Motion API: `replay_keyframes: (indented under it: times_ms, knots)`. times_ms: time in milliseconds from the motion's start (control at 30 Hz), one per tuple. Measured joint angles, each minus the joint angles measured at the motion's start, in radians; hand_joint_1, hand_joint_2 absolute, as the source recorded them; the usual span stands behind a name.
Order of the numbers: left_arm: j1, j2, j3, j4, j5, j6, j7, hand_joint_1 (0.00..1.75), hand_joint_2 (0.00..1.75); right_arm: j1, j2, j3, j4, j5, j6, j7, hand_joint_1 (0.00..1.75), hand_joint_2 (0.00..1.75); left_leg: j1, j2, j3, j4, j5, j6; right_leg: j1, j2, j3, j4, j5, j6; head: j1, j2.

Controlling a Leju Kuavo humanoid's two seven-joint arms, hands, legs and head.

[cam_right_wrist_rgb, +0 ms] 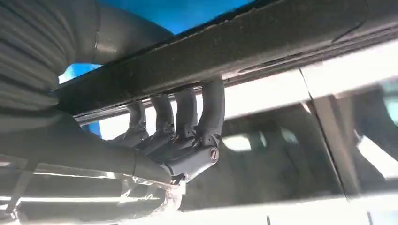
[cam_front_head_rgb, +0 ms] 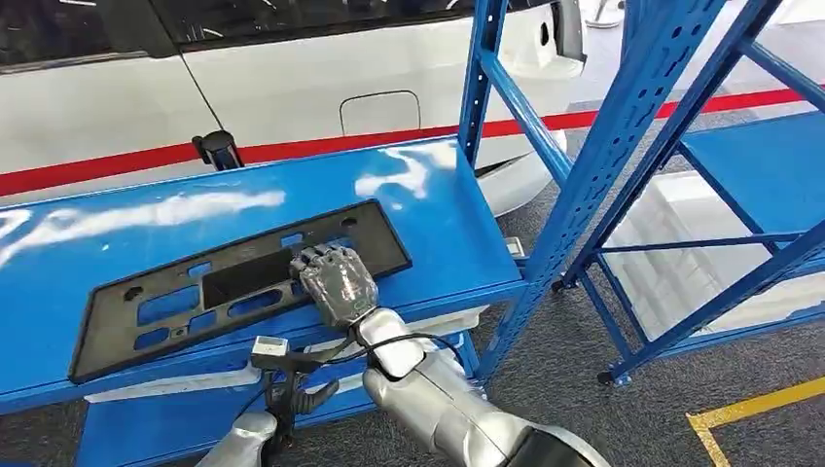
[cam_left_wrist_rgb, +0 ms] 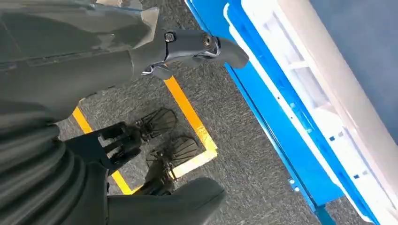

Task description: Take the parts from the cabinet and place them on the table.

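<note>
The flat black part [cam_front_head_rgb: 233, 282] lies on the blue shelf [cam_front_head_rgb: 448, 224] of the cabinet. The right hand [cam_front_head_rgb: 336, 282] has its fingers [cam_right_wrist_rgb: 211, 110] hooked over its near edge. The left hand [cam_left_wrist_rgb: 187, 47] hangs well above the floor, fingers apart.

Matt black plastic part [cam_front_head_rgb: 238, 282] lies on a glossy blue painted metal shelf [cam_front_head_rgb: 428, 209]; the floor [cam_front_head_rgb: 574, 360] is rough grey carpet.

The flat part [cam_front_head_rgb: 233, 287] is seen in matt black, pierced by slots through which the glossy blue shelf [cam_front_head_rgb: 438, 209] is shown. The right hand [cam_front_head_rgb: 336, 282] is finished in silver-grey with darker fingers [cam_right_wrist_rgb: 211, 110]. The car [cam_front_head_rgb: 321, 88] behind is painted white, crossed by a red stripe. The grey floor [cam_left_wrist_rgb: 234, 136] is marked with yellow lines.
</note>
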Motion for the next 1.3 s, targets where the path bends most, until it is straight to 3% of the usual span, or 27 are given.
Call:
replay_keyframes:
  times_ms: [133,367,1300]
  knots:
    - [0.001,0.000,-0.001,0.002,0.033,0.022,0.008,0.00,1.75,0.048,0.000,-0.082,-0.199,0.006,0.000,-0.064,1.75,1.75,0.000,-0.001,-0.001,0.000,0.000,0.000,0.000,0.000,-0.001,0.000,0.000,0.000,0.000,0.000]
    - [0.002,0.003,0.001,0.007,0.058,0.021,0.010,0.00,1.75,0.092,0.000,-0.118,-0.373,0.003,0.000,-0.086,1.75,1.75,0.000,0.000,-0.001,0.000,0.000,0.000,0.000,0.000,-0.001,0.000,0.000,0.000,0.000,0.000]
    - [0.023,0.019,0.027,0.007,0.082,0.051,-0.014,0.00,1.75,0.134,-0.008,-0.030,-0.537,-0.060,0.001,-0.055,1.75,1.75,0.000,0.000,-0.001,0.000,0.000,0.000,0.000,0.000,-0.001,0.000,0.000,0.000,0.000,0.000]
